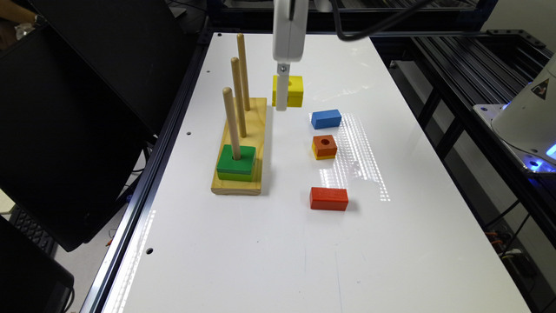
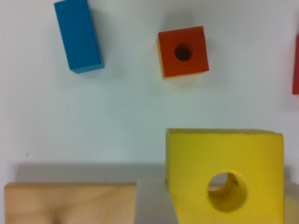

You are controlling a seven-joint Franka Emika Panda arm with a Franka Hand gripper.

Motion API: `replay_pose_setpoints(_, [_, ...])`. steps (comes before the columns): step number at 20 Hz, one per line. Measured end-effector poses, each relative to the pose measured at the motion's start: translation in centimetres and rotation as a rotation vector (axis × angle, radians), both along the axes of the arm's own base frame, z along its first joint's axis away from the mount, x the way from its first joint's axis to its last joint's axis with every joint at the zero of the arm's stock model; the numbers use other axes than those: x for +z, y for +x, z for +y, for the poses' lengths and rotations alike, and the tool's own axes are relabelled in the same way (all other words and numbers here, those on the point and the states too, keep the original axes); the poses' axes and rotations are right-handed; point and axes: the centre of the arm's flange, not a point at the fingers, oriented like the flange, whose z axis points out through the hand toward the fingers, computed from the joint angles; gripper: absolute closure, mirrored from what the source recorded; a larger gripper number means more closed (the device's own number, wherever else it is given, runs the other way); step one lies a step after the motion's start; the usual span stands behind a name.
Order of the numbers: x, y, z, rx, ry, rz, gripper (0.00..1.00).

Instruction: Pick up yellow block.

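Yellow block (image 2: pixel 224 182) in gripper (image 2: pixel 219 205)

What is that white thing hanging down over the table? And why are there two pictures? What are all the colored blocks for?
The white thing is a robot arm, and its tip is a claw for grabbing. One picture comes from a camera beside the white table, seeing everything. The other comes from a little camera on the arm's wrist, looking straight down, so things look big and close.

On the table are a blue block, an orange block with a hole, a red block, and a wooden stand with three pegs. A green block sits on the nearest peg.

The claw is right at the yellow block, which also has a hole. One grey finger touches its side. It seems to be gripping it, and the block may already be off the table.
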Motion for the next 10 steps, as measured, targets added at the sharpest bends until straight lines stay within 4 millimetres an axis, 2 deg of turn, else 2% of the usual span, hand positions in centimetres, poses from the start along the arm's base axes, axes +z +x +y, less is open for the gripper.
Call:
replay_pose_setpoints(3, [2.7,-0.6,0.0,-0.002,-0.002,-0.001,1.0])
replay_pose_setpoints(10, [2.6,-0.6,0.0,-0.003,-0.001,0.003,1.0])
